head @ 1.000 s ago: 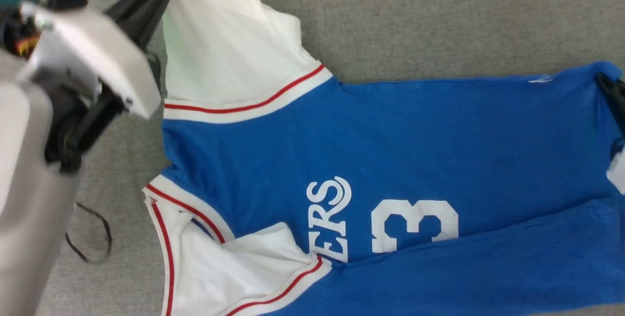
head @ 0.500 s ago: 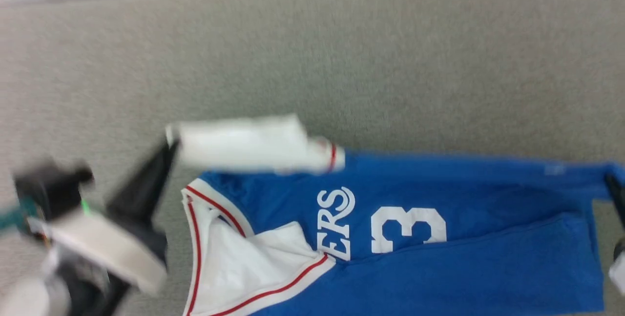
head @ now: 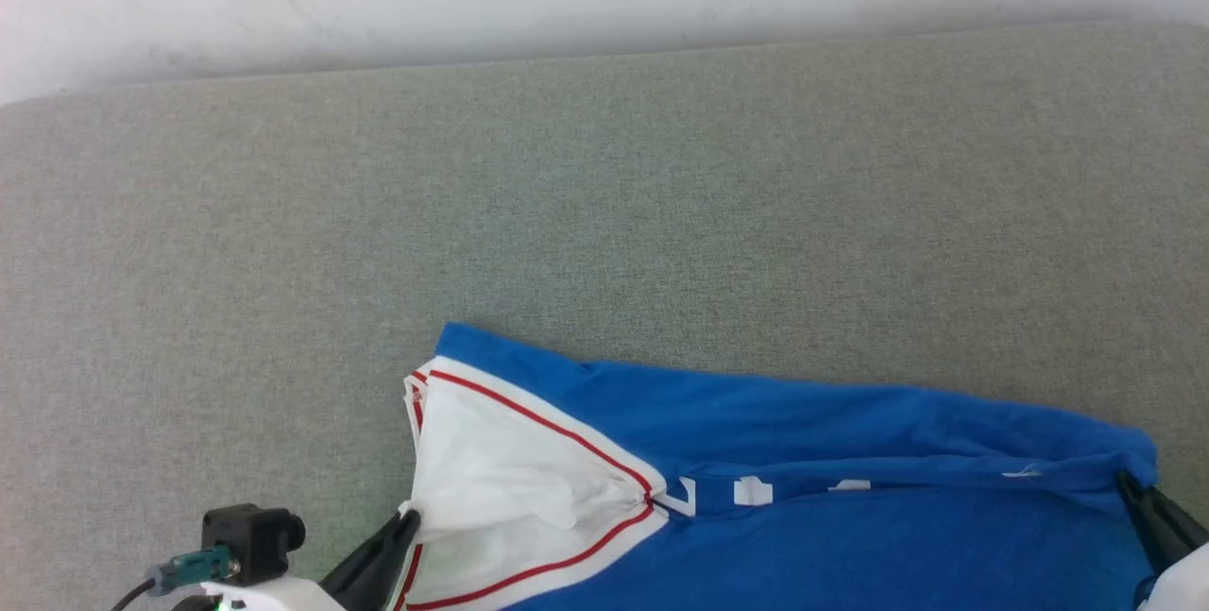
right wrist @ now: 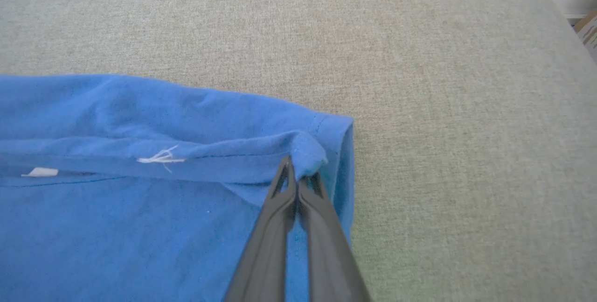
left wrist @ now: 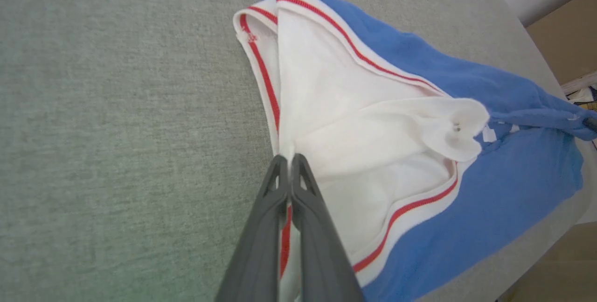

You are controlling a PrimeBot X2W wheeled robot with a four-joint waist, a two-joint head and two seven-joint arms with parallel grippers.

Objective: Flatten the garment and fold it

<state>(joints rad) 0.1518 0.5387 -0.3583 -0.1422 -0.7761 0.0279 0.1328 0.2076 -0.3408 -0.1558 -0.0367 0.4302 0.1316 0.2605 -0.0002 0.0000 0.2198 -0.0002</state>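
**Left tool [left wrist: 290, 158] and right tool [right wrist: 295, 164] pinch the garment [head: 850, 545]**

We see the left tool's fingers [left wrist: 261, 227] closed on the white sleeve [left wrist: 354, 106], the right tool's on a blue hem corner [right wrist: 308, 151]. The garment lies folded lengthwise on the grey desk [head: 604, 214].

The blue jersey shirt [head: 850, 545] lies folded lengthwise on the grey padded surface [head: 604, 214], on its near part and well apart from its far edge. The top layer is doubled over, so only slivers of the white print [head: 751, 491] show along the fold. A white sleeve [head: 501, 469] with red-and-white trim lies rumpled on top at one end, beside the striped neckline [left wrist: 261, 59]. The opposite hem corner [right wrist: 310, 155] is bunched and turned up.
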